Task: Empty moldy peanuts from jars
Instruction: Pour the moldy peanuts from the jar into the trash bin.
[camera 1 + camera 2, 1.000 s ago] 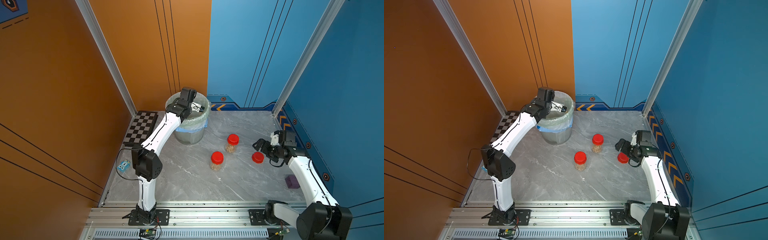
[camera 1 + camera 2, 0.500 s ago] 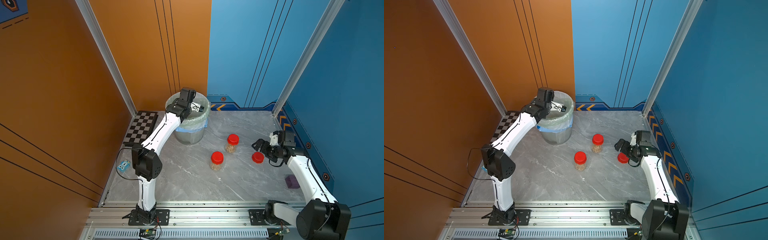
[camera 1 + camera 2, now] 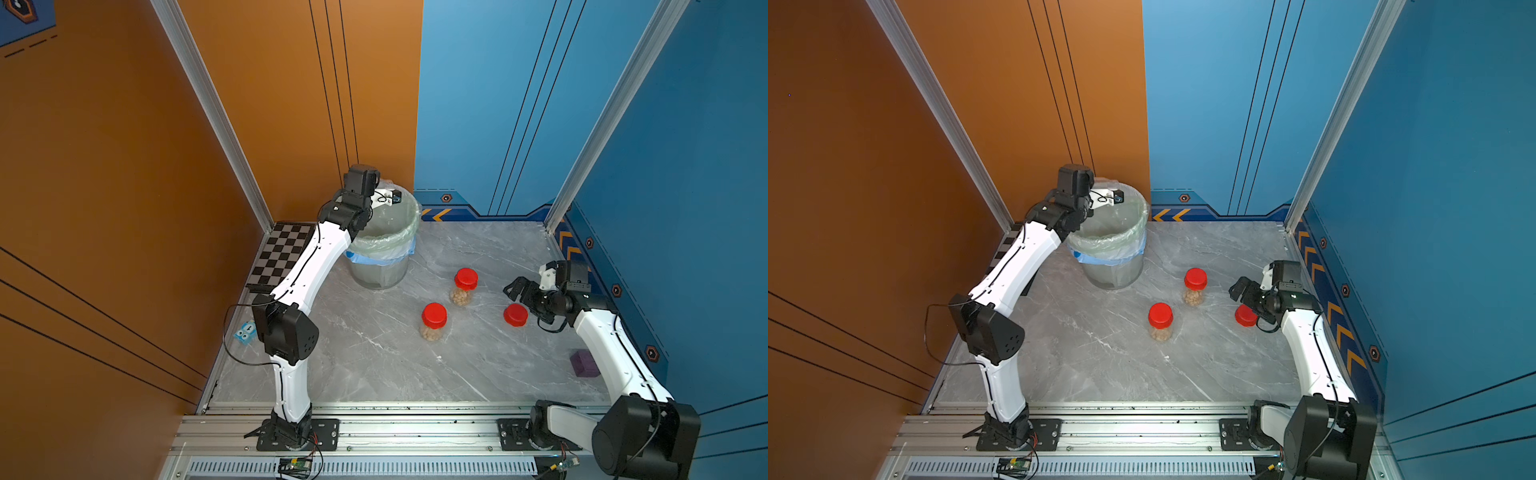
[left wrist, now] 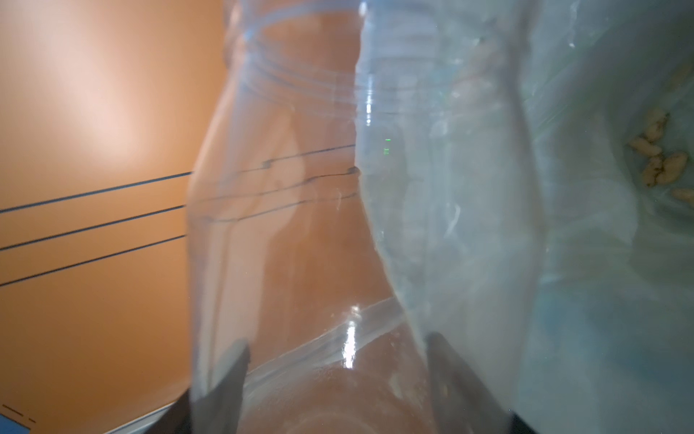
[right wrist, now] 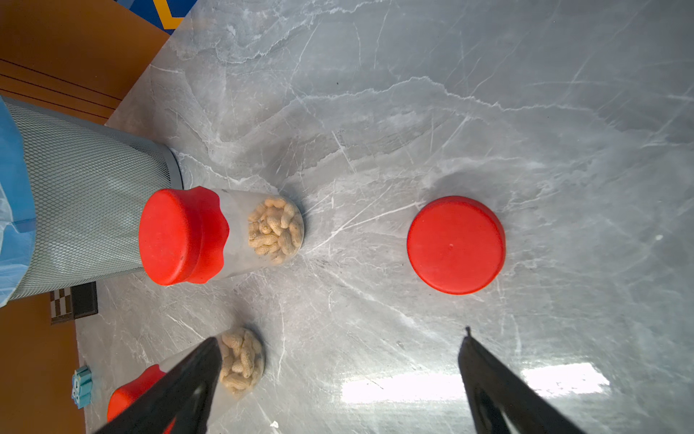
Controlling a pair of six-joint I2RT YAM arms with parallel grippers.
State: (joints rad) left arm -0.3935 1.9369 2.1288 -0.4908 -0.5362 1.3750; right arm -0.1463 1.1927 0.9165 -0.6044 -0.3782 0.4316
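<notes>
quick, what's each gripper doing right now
Left gripper: shut on a clear jar, lid off, at the bin.
Right gripper: open, holding nothing, near the loose red lid.

Barely anything moved, tbh. The left gripper (image 4: 338,357), clamped on the clear jar (image 4: 300,225), looks a touch higher over the bin (image 3: 399,245). The right gripper (image 5: 340,338) has crept a hair toward the capped jars (image 3: 463,286).

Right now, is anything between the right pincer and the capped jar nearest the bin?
Nothing visible: only bare grey marble tabletop separates the open right pincer from that clear plastic red-lidded peanut jar. The loose round red lid lies off to the side.
</notes>
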